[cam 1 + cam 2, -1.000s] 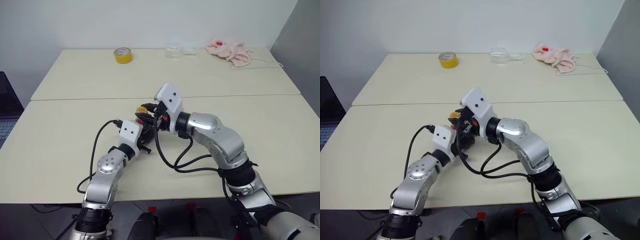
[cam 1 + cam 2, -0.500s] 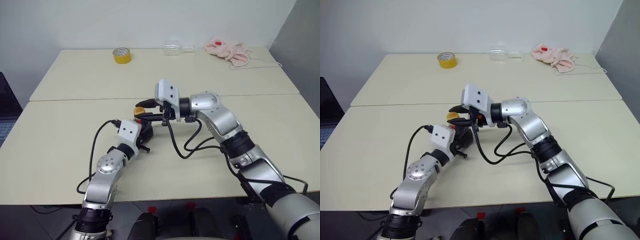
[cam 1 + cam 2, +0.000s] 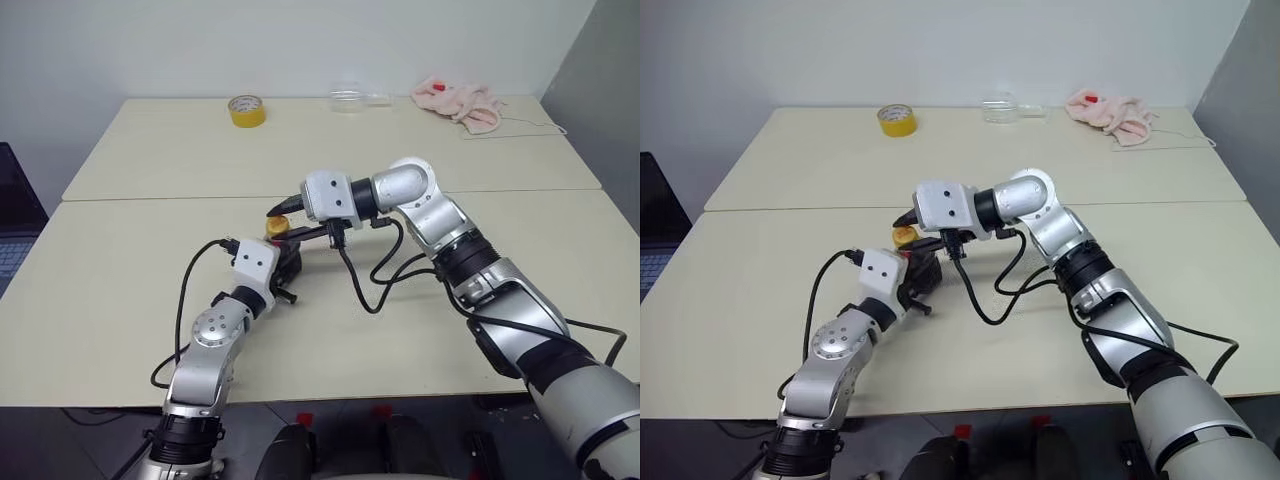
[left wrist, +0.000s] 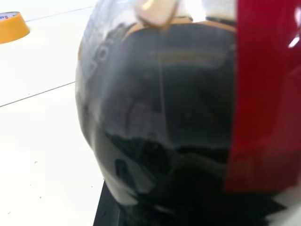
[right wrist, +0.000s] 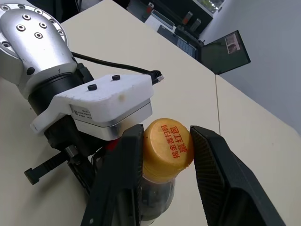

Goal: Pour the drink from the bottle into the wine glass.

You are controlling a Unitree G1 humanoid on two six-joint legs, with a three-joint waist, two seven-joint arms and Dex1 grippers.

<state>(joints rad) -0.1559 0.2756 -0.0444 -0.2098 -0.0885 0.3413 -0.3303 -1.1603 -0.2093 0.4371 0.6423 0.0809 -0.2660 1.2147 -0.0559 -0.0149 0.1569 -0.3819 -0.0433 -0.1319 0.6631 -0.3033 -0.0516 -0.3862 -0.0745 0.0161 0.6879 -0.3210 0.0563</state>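
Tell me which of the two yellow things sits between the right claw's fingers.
The bottle's yellow cap, printed with red characters, between the right claw fingers. The yellow tape roll lies far off by the wall.

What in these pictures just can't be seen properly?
- Bottle: in the eye views, its body is hidden behind the left gripper.
- Whether the right gripper actually squeezes the yellow cap: contact unclear.
- Clear glass item at the table's far edge: too small to identify.

**Bottle close against the left wrist camera**

The clear bottle [image 4: 160, 117] stands on the pale desk [image 4: 42, 141], dark drink [image 4: 155, 155] nearly up to its shoulder, red label [image 4: 263, 94] on one side. A yellow tape roll [image 4: 11, 27] lies well apart.
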